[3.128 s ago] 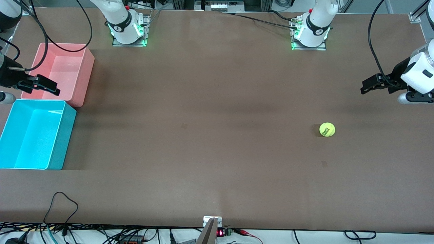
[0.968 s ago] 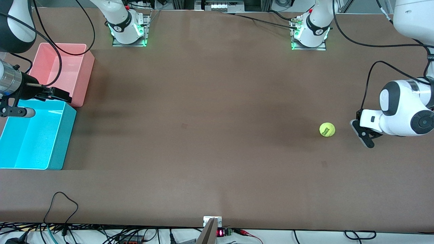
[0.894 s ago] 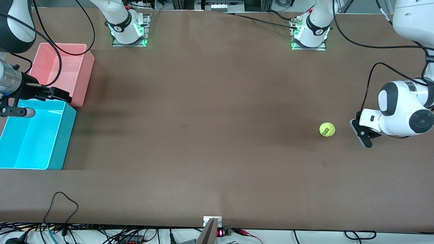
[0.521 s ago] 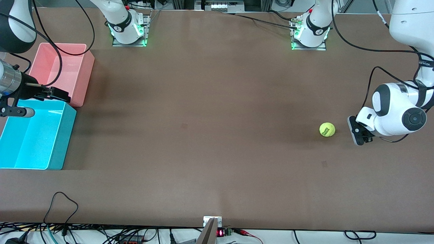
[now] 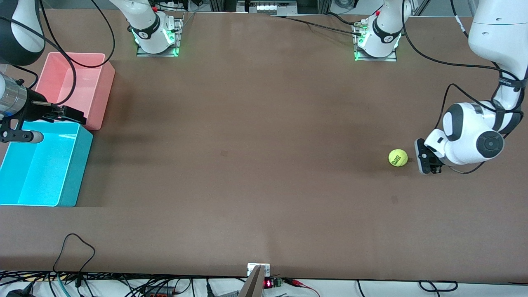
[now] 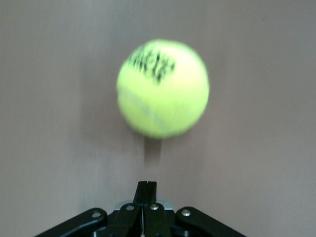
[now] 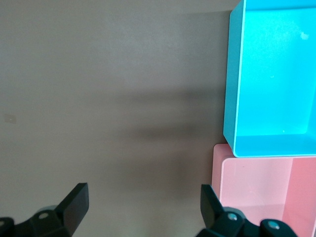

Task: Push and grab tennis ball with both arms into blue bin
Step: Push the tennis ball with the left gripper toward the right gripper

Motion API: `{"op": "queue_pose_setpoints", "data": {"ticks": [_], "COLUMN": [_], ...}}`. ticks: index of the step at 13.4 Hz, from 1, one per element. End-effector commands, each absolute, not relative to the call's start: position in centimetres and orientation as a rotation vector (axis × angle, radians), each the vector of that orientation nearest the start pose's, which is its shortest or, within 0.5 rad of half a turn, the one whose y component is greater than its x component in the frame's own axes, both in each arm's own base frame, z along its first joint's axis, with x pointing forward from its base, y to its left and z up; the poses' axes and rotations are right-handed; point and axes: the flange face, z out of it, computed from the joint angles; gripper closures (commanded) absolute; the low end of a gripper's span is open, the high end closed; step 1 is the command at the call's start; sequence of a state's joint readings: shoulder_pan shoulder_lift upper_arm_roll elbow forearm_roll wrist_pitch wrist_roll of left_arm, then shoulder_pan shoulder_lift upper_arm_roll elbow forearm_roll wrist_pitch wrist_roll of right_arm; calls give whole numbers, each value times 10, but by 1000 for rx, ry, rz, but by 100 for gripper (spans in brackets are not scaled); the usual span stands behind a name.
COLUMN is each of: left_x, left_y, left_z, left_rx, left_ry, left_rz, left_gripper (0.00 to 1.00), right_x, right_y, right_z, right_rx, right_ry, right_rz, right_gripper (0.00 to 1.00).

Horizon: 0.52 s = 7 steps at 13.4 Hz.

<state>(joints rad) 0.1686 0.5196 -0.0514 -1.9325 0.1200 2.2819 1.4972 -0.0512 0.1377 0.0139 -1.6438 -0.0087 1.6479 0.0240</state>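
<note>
Your ball (image 5: pixel 398 157) sits on the bare brown table (image 5: pixel 255 165) toward the left arm's end, fuzzy yellow-green with black lettering on top. Your left gripper (image 5: pixel 425 156) is low just beside it, on the side away from the bins, fingers (image 6: pixel 146 193) pressed together and pointing nearly straight down beside the ball (image 6: pixel 163 88), with a small gap between them. From ball to bins you have open matte tabletop, with nothing standing in the path. At the right arm's end the bin (image 5: pixel 41 169), a smooth turquoise tub with straight walls, lies nearer the camera, touching a pink bin (image 5: pixel 78 88) of like shape. Your right gripper (image 5: pixel 62 114) hangs spread wide over where the two meet.
</note>
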Motion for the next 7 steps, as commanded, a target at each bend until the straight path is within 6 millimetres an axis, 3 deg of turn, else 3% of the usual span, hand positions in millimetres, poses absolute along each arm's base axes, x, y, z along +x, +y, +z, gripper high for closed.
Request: {"op": "queue_pose_setpoints", "data": {"ticks": [1, 2, 3, 4, 5, 6, 7], "left_x": [597, 598, 604, 611, 617, 625, 642], "left_y": [1, -48, -93, -121, -141, -140, -122], "left_z": [187, 185, 197, 209, 223, 238, 262], "left_rx": [-2422, -2449, -2469, -2479, -2456, -2452, -2449], "left_ry": [2168, 2163, 2133, 2104, 2122, 2129, 2125], "left_rz": [246, 222, 180, 154, 160, 189, 206], "left_gripper": [100, 100, 100, 100, 100, 100, 100], "right_x": [591, 591, 591, 591, 591, 591, 591], "right_y": [-21, -22, -21, -21, -20, -17, -14], "right_z": [518, 518, 518, 518, 517, 517, 516], "right_rx": [-3150, -3148, -3150, -3150, -3149, -3150, -3151], "right_ry": [61, 63, 61, 61, 61, 56, 46], "right_rz": [228, 228, 228, 228, 232, 235, 242], "right_gripper": [0, 0, 0, 0, 0, 0, 0]}}
